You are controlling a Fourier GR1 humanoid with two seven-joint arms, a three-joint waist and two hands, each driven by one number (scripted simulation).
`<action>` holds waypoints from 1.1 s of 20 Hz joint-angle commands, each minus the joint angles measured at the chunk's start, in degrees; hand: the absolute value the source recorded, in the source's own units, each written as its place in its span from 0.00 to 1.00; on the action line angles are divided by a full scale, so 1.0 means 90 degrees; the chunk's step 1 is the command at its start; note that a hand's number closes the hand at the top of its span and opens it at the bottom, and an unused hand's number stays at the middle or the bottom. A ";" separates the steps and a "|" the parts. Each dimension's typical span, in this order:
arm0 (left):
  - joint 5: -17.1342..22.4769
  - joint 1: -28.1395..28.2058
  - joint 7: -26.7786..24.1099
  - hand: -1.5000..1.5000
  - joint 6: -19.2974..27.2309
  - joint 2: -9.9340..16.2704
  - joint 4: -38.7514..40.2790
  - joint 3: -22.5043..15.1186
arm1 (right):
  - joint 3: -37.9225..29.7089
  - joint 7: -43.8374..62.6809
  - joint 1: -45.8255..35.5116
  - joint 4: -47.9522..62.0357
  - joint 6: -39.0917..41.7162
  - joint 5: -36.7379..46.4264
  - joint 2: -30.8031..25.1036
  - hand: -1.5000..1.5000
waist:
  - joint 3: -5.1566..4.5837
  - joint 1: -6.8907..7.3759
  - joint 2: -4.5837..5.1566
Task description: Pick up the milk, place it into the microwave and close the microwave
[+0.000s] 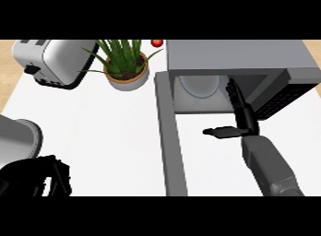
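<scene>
Grey-walled microwave is standing with its door hanging open as the right hand, fingers straight and holding nothing, is hovering at its mouth (milk apparently inside already), leaving only the closing.

My left hand sits at the near left, cut off by the lower edge, too dark a mass for me to read its fingers. My right hand's fingertips reach into the microwave, where the dim cavity partly hides them. I cannot make out the milk inside. The red thing beyond the plant is clipped.
</scene>
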 commanded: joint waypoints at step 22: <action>-0.2855 -0.2677 -0.2217 1.00 0.2672 -0.0005 0.5080 -0.3630 | 0.0716 0.0955 0.4843 -0.5992 0.1601 -0.0714 -0.0685 0.00 | -0.0012 -0.0230 0.0057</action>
